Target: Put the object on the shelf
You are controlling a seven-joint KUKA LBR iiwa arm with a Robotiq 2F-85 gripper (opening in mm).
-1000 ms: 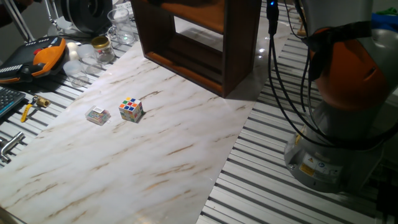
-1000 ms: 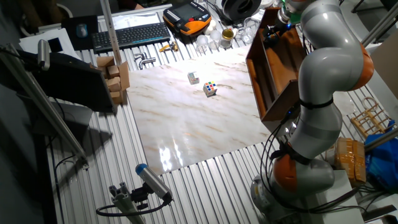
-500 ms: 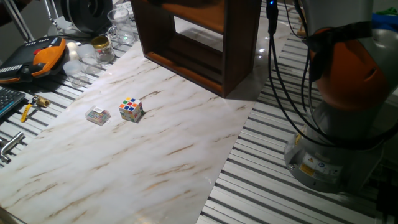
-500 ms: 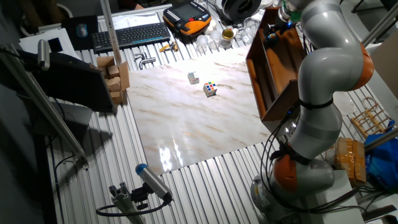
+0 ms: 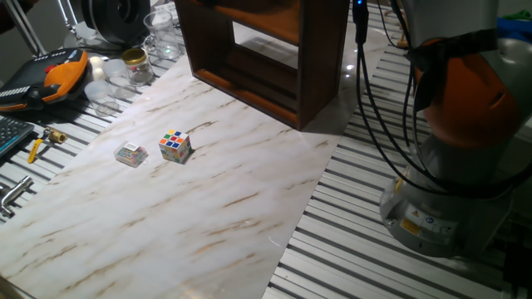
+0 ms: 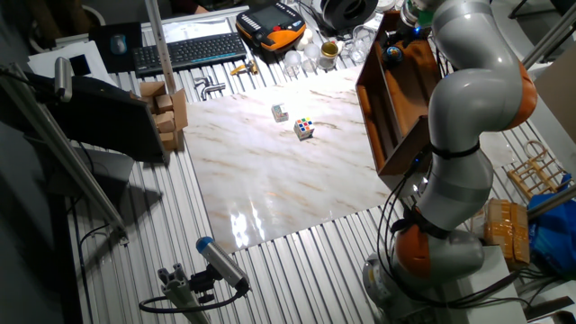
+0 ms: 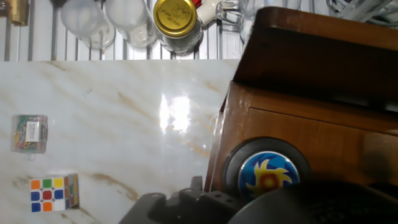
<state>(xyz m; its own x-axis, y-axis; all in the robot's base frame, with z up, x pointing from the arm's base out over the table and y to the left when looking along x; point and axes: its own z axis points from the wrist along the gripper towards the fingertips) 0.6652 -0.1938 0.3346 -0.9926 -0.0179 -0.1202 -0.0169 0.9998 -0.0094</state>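
Note:
The object, a black puck [image 7: 268,174] with a blue, yellow and orange emblem, lies on a dark brown board of the shelf [image 7: 292,74], near that board's left edge. It shows as a small dark disc [image 6: 393,51] at the far end of the shelf [image 6: 391,108]. The shelf [image 5: 258,50] stands at the back of the marble board. My gripper [image 6: 404,29] hangs just above the puck. In the hand view it is only a dark blur [image 7: 280,208] over the puck's lower rim. I cannot tell whether its jaws are open or shut.
A Rubik's cube [image 5: 174,146] and a small clear box [image 5: 130,154] lie on the marble board [image 5: 208,208], left of the shelf. A gold-lidded jar [image 7: 176,18] and glass cups [image 7: 87,22] stand behind it. An orange pendant [image 5: 58,75] and tools lie at the far left.
My arm's upper part has shifted slightly at the top of the shelf. The cube, the clear box and the shelf have not moved.

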